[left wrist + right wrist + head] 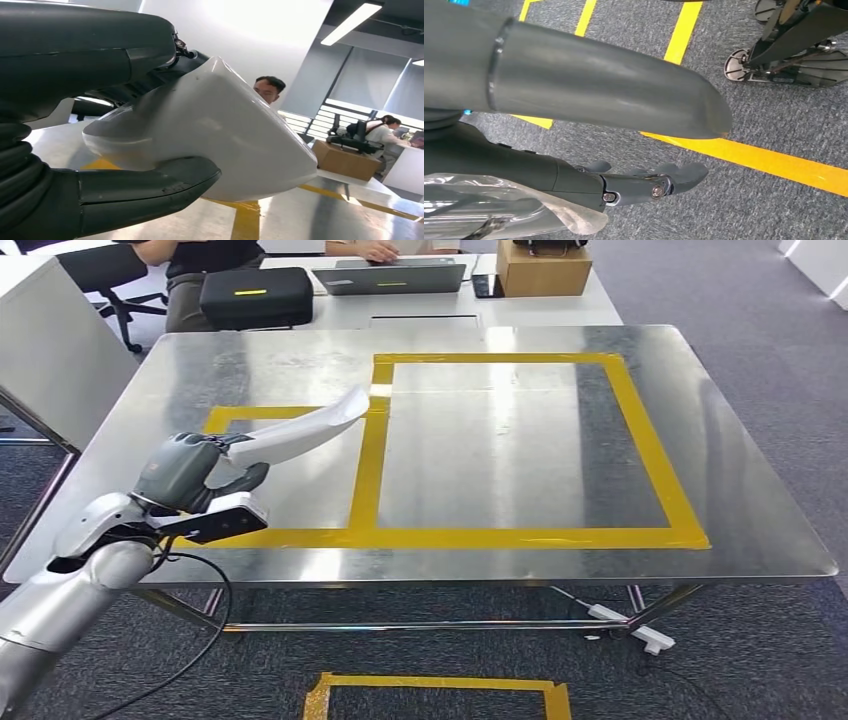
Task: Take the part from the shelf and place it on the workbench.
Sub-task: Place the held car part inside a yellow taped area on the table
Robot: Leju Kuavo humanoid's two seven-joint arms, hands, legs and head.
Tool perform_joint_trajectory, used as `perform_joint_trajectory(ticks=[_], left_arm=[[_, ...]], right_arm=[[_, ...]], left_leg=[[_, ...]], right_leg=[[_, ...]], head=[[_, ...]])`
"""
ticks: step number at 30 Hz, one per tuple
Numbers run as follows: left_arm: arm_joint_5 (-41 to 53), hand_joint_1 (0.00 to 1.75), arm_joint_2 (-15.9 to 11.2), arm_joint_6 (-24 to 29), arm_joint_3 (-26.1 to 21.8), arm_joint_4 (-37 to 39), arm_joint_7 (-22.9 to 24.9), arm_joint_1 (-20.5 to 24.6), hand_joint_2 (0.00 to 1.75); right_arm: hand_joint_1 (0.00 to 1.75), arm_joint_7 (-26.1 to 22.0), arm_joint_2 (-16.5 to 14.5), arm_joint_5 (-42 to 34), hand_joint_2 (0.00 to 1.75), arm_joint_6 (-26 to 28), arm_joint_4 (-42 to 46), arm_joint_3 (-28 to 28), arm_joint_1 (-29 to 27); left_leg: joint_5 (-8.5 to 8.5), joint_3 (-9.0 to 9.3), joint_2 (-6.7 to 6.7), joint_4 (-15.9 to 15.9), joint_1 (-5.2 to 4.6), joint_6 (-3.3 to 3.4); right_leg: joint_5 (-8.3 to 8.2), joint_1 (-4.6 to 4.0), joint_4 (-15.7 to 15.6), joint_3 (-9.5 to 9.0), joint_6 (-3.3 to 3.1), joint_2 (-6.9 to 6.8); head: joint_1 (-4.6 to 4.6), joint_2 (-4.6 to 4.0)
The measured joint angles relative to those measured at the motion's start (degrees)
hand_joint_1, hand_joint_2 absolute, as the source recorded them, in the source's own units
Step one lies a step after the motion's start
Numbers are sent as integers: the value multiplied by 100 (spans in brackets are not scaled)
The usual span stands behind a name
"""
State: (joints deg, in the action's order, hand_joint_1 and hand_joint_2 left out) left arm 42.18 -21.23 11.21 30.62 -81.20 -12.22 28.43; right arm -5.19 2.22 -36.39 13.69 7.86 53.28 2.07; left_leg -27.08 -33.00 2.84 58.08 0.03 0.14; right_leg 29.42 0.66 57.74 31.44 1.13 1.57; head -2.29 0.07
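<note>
The pick-up half of the task looks done: the robot's left hand point(185, 475) holds the long, curved white plastic part point(305, 430), thumb on one face and darker fingers on the other, as the left wrist view shows up close point(210, 135). The part is carried above the near left corner of the shiny steel workbench point(520, 450), its free tip reaching toward the yellow tape rectangles point(370, 455) marked on the metal; whether any of it already touches the surface cannot be told, though it appears to sit above the sheet. What seems left is the placing itself: lowering the part onto the bench, probably inside or beside the smaller taped box at the left, then letting go and drawing the arm back. The right hand point(634, 182) hangs over grey carpet point(774, 130) crossed by yellow floor tape point(769, 160), fingers extended and apart, holding nothing. A person works at a laptop point(392, 277) on the far table.
</note>
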Motion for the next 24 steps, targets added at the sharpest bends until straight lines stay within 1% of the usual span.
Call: perform_joint_trajectory(ticks=[5, 9, 13, 18, 21, 24], left_arm=[[-58, 175, 193, -180, 150, 310, 96, 103, 175], [249, 175, 299, -239, 365, 757, 241, 124, 175], [469, 175, 326, -170, 534, 1177, 295, 117, 175], [528, 175, 336, -135, 626, 1403, 311, 125, 175], [725, 175, 338, -127, 671, 1499, 427, 147, 175], [1172, 175, 322, -54, 720, 1658, 636, 210, 175]], right_arm=[[0, 54, 30, 20, 0, 22, 101, 32, -16], [0, 123, 41, 63, 0, 43, 174, 55, -14], [0, 154, 50, 92, 0, 86, 222, 69, -14], [0, 158, 54, 95, 0, 99, 254, 72, -16], [0, 167, 55, 101, 0, 112, 264, 73, -16], [0, 182, 62, 104, 0, 134, 267, 73, -20]], left_leg=[[0, 1, 0, 0, 0, 0], [0, 0, 0, 0, 0, 0], [0, 0, 0, 0, 0, 0], [0, 0, 1, -1, 0, 0], [0, 0, 1, -1, 0, 0], [0, 1, 1, -1, 0, 0]], right_leg=[[0, 0, 0, 0, 0, -2], [0, 0, 1, -1, 0, 0], [0, 0, 1, 0, 0, -2], [1, 0, 1, -2, 0, -4], [0, 0, 1, -3, 0, -4], [-1, 0, 1, -4, 0, -3]], head=[[0, 0], [0, 0], [-1, 0], [0, 0], [0, 0], [0, 0]])
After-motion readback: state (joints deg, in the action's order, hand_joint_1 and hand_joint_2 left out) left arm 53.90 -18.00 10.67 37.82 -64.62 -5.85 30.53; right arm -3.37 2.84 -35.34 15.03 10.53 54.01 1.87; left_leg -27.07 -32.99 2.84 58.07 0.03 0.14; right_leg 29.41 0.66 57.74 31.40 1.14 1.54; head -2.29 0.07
